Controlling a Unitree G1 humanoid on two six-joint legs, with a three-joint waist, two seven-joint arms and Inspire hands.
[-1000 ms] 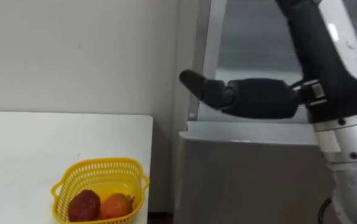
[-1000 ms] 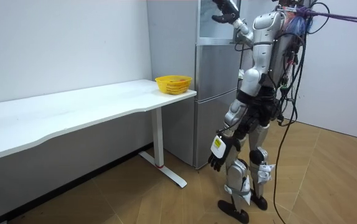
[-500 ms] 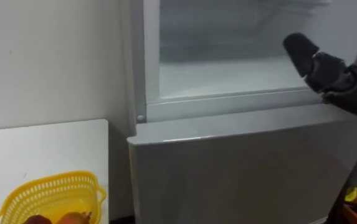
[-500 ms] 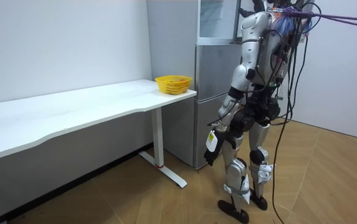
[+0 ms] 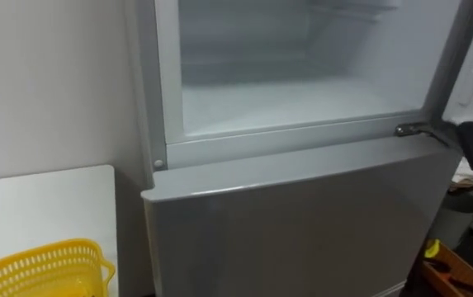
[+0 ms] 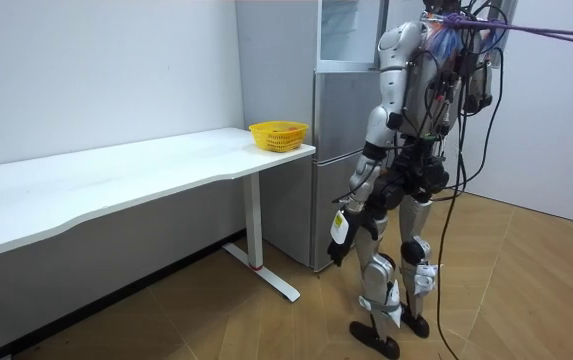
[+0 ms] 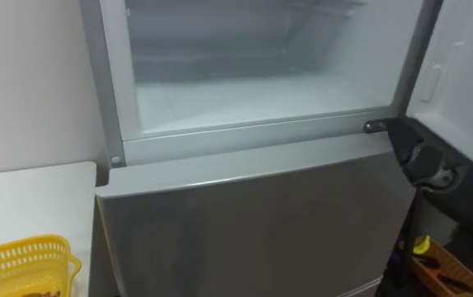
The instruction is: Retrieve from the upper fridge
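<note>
The robot faces the fridge (image 5: 302, 223), whose upper compartment (image 5: 286, 99) is open, with its right hand (image 7: 413, 153) at the fridge's right edge, its left hand (image 6: 337, 250) low before the fridge, the left hand open, the right hand's grip impossible to tell, and a yellow basket (image 5: 46, 268) on the table (image 5: 46, 198) left of the fridge.

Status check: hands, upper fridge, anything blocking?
Right hand beside the hinge, outside the upper fridge; left hand hanging by the thigh. Upper fridge open. Yellow basket on the table, left, well clear.
</note>
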